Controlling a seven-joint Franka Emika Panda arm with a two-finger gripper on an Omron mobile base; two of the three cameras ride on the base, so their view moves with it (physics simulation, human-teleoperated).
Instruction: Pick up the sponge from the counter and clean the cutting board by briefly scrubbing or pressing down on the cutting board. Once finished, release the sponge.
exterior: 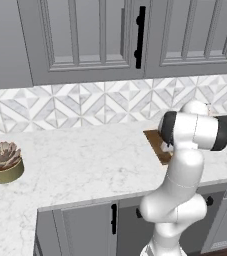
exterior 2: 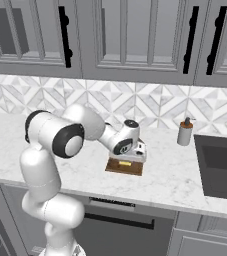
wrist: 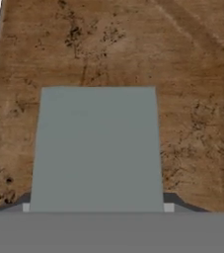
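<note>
On the worktop: worktop (exterior 2: 175,175) of white marble look with faint grey veins, over grey cabinets.
Cutting board: cutting board (exterior 2: 121,168), dark brown mottled wood, lies flat near the middle of the worktop's depth, under the hand.
Sponge: sponge (wrist: 97,148) lies on the board; the hand view shows its grey-green top against the wood grain, while the right base view shows a small yellow strip of it (exterior 2: 125,163) below the hand.
Pincer: pincer (exterior 2: 133,158) is down at the board right over the sponge; whether it grips the sponge I cannot tell, as its finger tips are barely seen in the hand view.
Left base view: the arm's elbow covers most of the board; just a brown corner (exterior: 157,144) shows, and a potted succulent (exterior: 3,161) stands far to the left.
Right base view: a soap bottle (exterior 2: 185,132) stands near the wall, beside a dark sink (exterior 2: 220,167).
Writing: no readable labels.
Room: patterned grey-white tile backsplash (exterior: 85,105), grey upper cabinets with black handles (exterior 2: 64,36).
</note>
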